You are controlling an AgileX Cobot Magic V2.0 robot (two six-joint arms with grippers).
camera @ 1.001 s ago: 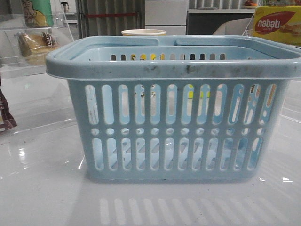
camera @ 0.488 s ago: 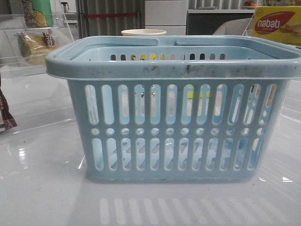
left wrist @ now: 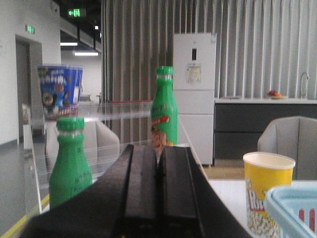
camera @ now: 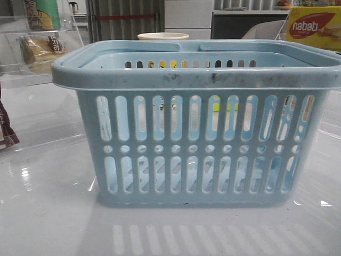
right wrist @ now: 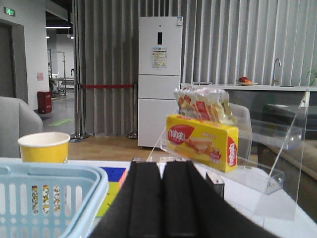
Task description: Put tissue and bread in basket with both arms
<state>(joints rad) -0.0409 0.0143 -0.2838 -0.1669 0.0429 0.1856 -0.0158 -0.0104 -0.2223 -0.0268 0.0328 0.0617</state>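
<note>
The light-blue basket (camera: 197,74) fills the middle of the front view; nothing shows inside it. Its corner shows in the left wrist view (left wrist: 292,208) and its side in the right wrist view (right wrist: 49,198). The bread (camera: 40,49), a golden loaf in clear wrap, lies on a clear shelf at the far left. A small blackish pack with a paler top, the tissue (right wrist: 215,183), sits just beside my right gripper (right wrist: 162,163), which is shut and empty. My left gripper (left wrist: 159,148) is shut and empty. Neither gripper shows in the front view.
A yellow-red nabati box (camera: 314,26) sits on a clear stand at the far right, snack bags (right wrist: 203,104) on it. A yellow paper cup (camera: 162,36) stands behind the basket. Green bottles (left wrist: 69,163) stand on the left shelf. A maroon packet (camera: 5,133) is at the left edge. A coloured cube (right wrist: 113,183) lies beside the basket.
</note>
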